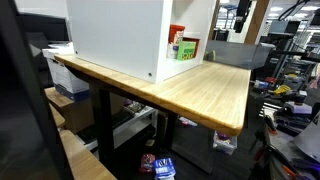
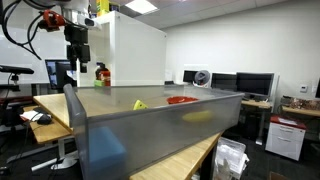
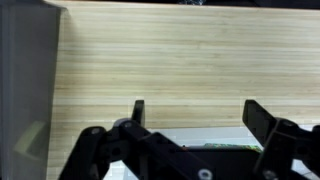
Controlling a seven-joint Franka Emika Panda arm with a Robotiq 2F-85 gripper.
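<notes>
Above the wooden tabletop [image 3: 160, 50], we see the gripper [image 3: 195, 108] hanging with jaws wide apart, holding nothing. A red container [image 2: 100, 73] stands near it, against the white cabinet [image 2: 135, 50]. A grey bin [image 2: 150, 125] sits alongside, and office monitors [image 2: 250, 85] line the back.

Standing upright near the claw [image 2: 77, 62], a little below its fingertips and to their right in an exterior view: a small green box in front of separate red containers. Showing green on the box and red on the containers behind it. Resting on its base, not leaning. Sitting apart from the claw, not touching either finger. Appearing from another side as green with red containers behind, the box [image 1: 187, 48] again standing upright. Being too small for reading any label.
</notes>
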